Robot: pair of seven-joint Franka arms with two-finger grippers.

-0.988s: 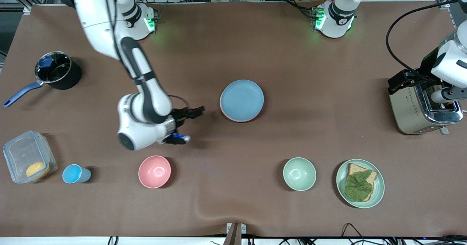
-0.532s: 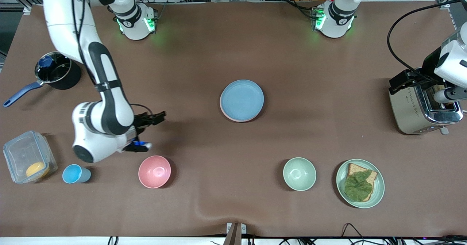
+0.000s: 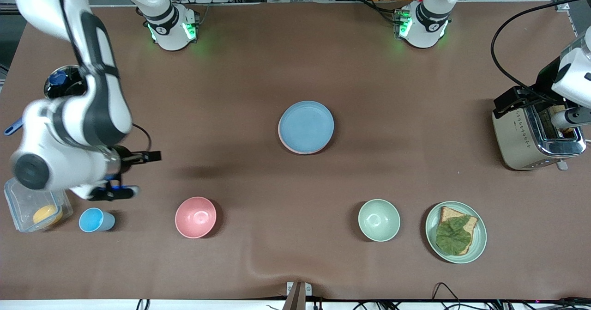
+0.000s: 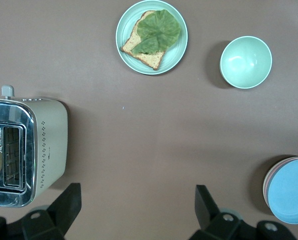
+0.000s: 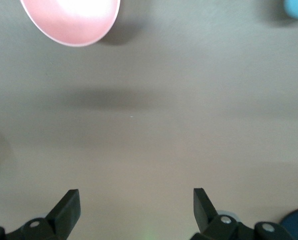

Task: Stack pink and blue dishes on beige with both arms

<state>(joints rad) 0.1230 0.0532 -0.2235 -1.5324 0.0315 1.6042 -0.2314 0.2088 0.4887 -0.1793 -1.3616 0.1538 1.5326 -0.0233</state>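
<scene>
i'm seeing the blue plate (image 3: 306,126) sitting on top of the pink plate (image 3: 285,145) in the middle of the table, the pink one showing only as a thin rim under it; in the left wrist view a paler rim is peeking out below the pink, but i can't tell for sure that it is the beige plate. taking that stack as my landmark: the right gripper (image 3: 134,173) is hanging over bare table toward the right arm's end from the stack, jaws spread wide with nothing between them, above the spot between the blue cup (image 3: 94,220) and the pink bowl (image 3: 195,217). the left gripper (image 4: 135,212) is hovering toward the left arm's end from the stack, over the toaster (image 3: 535,136), fingers wide apart and gripping nothing. the green bowl (image 3: 379,220) and the green plate with toast (image 3: 455,232) are lying nearer the front camera than the stack.
</scene>
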